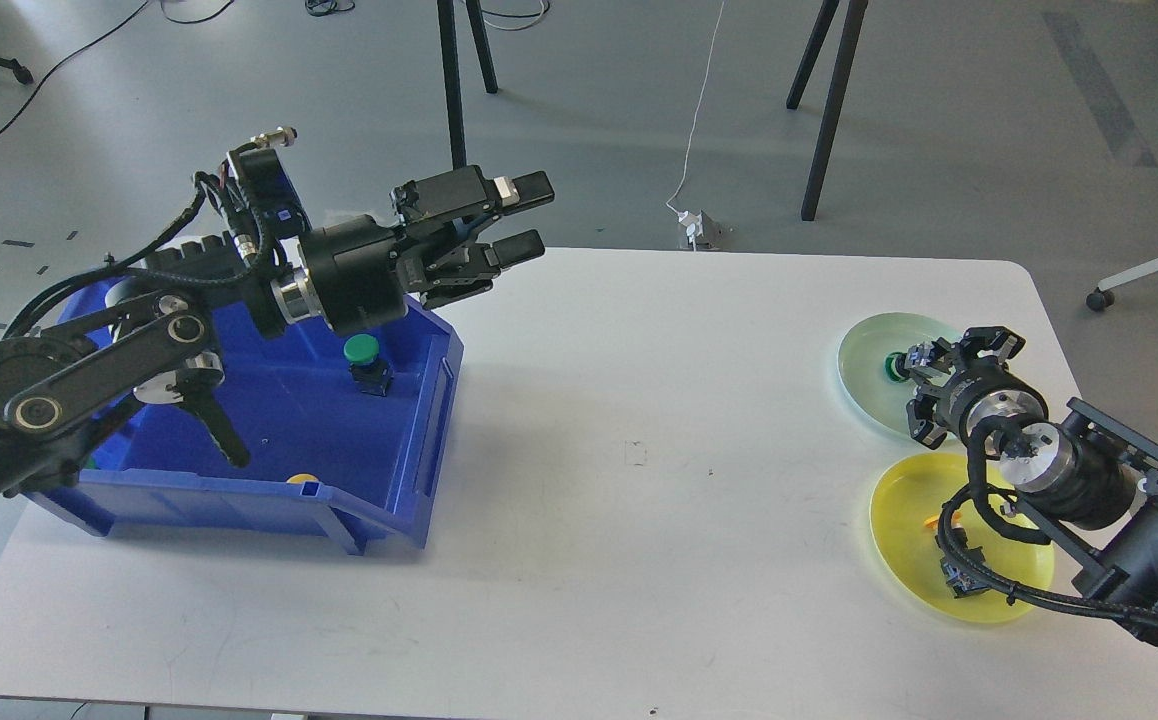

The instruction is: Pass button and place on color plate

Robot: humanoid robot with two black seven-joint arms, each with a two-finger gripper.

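My right gripper (907,372) is low over the pale green plate (869,345) at the table's right side. It is letting go of a green-capped button (892,369), which is at or just above the plate's surface. My left gripper (524,218) is open and empty, held in the air above the far right corner of the blue bin (409,480). Another green button (361,352) stands inside the bin. A yellow cap (301,479) peeks over the bin's front wall. A yellow plate (904,500) holds a yellow-capped button (961,578), partly hidden by my right arm's cable.
The two plates sit close together near the table's right edge, with my right arm lying across the yellow one. The bin is at the left. Stand legs and a cable are on the floor beyond the table.
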